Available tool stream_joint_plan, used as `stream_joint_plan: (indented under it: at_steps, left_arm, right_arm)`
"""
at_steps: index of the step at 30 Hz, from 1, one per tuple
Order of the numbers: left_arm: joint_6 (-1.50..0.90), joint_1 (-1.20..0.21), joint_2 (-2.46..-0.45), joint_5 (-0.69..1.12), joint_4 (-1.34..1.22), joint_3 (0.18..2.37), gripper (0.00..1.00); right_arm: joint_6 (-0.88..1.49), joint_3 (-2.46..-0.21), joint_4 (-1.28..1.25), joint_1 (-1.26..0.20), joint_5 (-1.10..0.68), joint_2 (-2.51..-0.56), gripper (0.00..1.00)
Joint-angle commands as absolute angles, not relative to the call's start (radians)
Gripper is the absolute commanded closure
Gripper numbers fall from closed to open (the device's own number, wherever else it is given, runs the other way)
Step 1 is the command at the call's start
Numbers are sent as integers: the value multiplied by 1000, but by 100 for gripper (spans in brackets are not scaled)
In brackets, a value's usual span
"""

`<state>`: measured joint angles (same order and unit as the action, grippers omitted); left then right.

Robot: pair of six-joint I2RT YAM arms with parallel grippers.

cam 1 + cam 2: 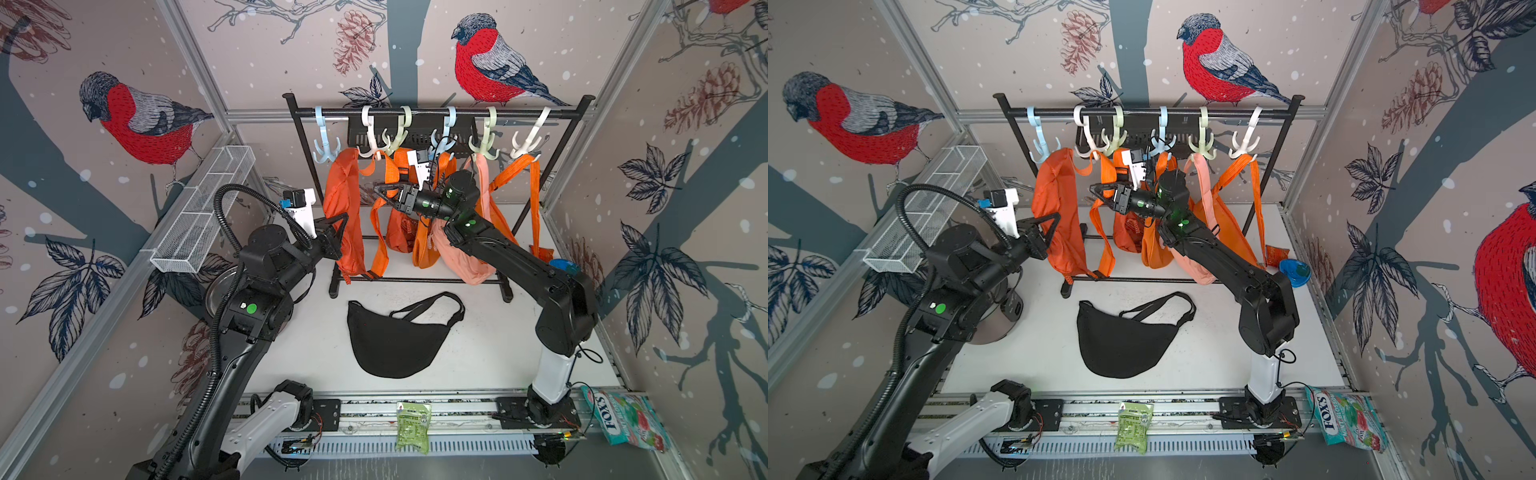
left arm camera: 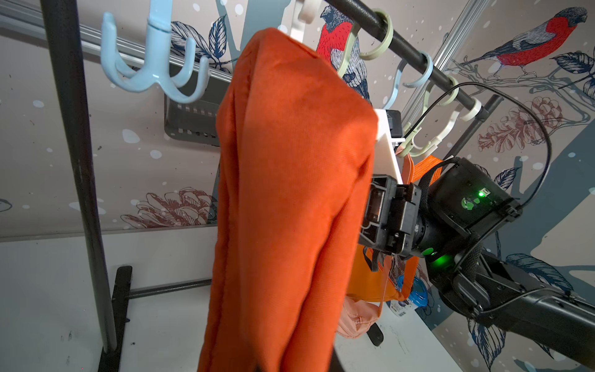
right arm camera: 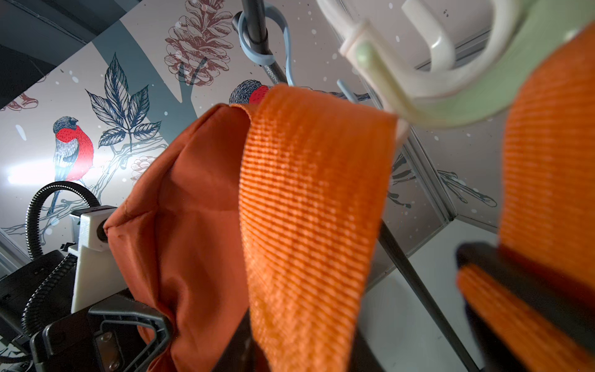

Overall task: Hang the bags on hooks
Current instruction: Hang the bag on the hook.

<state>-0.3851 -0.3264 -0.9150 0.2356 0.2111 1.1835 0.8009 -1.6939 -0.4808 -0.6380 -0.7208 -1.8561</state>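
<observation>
Two claws on one orange bag (image 1: 345,195): left claw (image 1: 340,235) is pressed together on its fabric edge, right claw (image 1: 380,192) stands spread with the strap (image 3: 309,209) hanging at its jaws. Above right claw the strap sits over a white hook (image 1: 369,137) prong. Tight there: neighbour bags (image 1: 401,232) crowd just beyond. The rack post (image 2: 74,128) is near left claw. A black bag (image 1: 395,340) lies on the worktop (image 1: 478,353), well apart.

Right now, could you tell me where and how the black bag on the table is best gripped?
Probably its strap: the black bag lies flat, while the strap loops clear of its far edge. Come from above, pinching across the webbing.
</observation>
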Motion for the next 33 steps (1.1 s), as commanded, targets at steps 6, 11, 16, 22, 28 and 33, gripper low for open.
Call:
stream_joint_plan:
  at_steps: [6,11,16,22,28,33]
  left_arm:
    - [-435,-325,-869,304,103,1072,100]
    - [-455,-324,-857,340,70,1022,100]
    - [-467,-324,-842,354,54,980,72]
    - [-487,-324,-822,362,29,917,52]
    - [-519,-326,-818,403,-36,844,43]
    - [-540,-328,-836,459,-101,802,38]
  right_arm:
    - [694,-1644,-409,-638,-643,-1786,35]
    - [666,-1627,-375,-638,-616,-1768,31]
    - [631,-1595,-347,-638,-580,-1738,24]
    - [573,-1552,-271,-641,-454,-1682,12]
    - [514,-1474,-216,-656,-291,-1595,0]
    - [462,-1407,-198,-674,-223,-1521,0]
